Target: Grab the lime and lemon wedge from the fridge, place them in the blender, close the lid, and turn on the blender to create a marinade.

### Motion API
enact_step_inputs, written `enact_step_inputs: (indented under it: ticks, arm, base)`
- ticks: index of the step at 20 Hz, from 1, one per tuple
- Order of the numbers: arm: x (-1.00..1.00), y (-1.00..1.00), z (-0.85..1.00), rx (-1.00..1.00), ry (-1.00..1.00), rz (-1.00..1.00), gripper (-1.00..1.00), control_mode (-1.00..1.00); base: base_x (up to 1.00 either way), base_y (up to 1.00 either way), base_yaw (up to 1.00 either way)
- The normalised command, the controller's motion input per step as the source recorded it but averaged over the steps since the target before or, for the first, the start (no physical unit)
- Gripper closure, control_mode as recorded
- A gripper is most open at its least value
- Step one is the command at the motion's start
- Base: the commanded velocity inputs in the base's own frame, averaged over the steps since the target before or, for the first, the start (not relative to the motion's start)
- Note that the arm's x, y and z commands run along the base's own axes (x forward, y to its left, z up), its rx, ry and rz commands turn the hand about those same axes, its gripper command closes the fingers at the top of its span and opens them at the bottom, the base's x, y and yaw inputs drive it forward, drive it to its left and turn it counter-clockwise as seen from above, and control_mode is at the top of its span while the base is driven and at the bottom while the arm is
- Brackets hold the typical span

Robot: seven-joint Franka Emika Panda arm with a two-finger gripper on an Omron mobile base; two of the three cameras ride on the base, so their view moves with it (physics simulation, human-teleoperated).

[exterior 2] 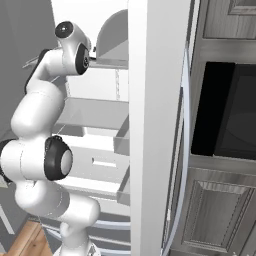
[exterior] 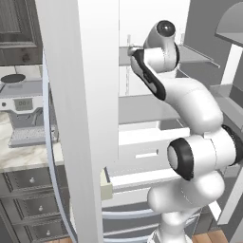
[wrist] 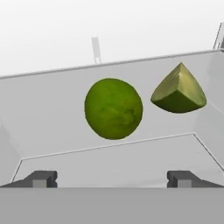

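In the hand view the round green lime (wrist: 113, 108) rests on a pale fridge shelf (wrist: 52, 109), straight ahead of my gripper (wrist: 112, 178). To its right sits the olive-green lemon wedge (wrist: 179, 89), pointed top up, close to the lime but apart from it. My gripper is open, its two dark fingertips (wrist: 40, 178) spread wide and short of the lime, with nothing between them. The arm (exterior: 190, 102) reaches into the open white fridge (exterior: 142, 156); its doors stand to the side, and the arm's own wrist mostly hides the hand in both base views.
The fridge's white drawers (exterior: 142, 154) lie below the arm. A coffee machine (exterior: 21, 102) stands on the marble counter (exterior: 23, 156) to the left. A dark wall oven (exterior 2: 232, 115) and grey cabinets (exterior 2: 220, 212) are at the right. The shelf's side wall (wrist: 212, 118) rises close to the wedge.
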Motion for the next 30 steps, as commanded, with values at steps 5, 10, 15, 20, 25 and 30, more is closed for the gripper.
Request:
enact_step_inputs:
  ticks: [5,10,15,20,25,30]
  arm:
    - [0.49,0.0,0.0,0.0,0.0,0.0,-1.0,-1.0]
    - [0.39,0.0,0.0,0.0,0.0,0.0,-1.0,-1.0]
    - [0.35,0.0,-0.05,0.0,0.0,0.0,-1.0,-1.0]
    - [0.25,0.0,-0.11,0.0,0.0,0.0,-1.0,-1.0]
    - [0.04,-0.02,-0.22,0.0,0.0,0.0,1.0,-1.0]
    - [0.0,0.0,-0.03,0.0,-0.01,0.0,1.0,-1.0]
  base:
    - [0.0,0.0,0.0]
    - [0.0,0.0,0.0]
    - [0.0,0.0,0.0]
    - [0.0,0.0,0.0]
    - [0.0,0.0,0.0]
    - [0.0,0.0,0.0]
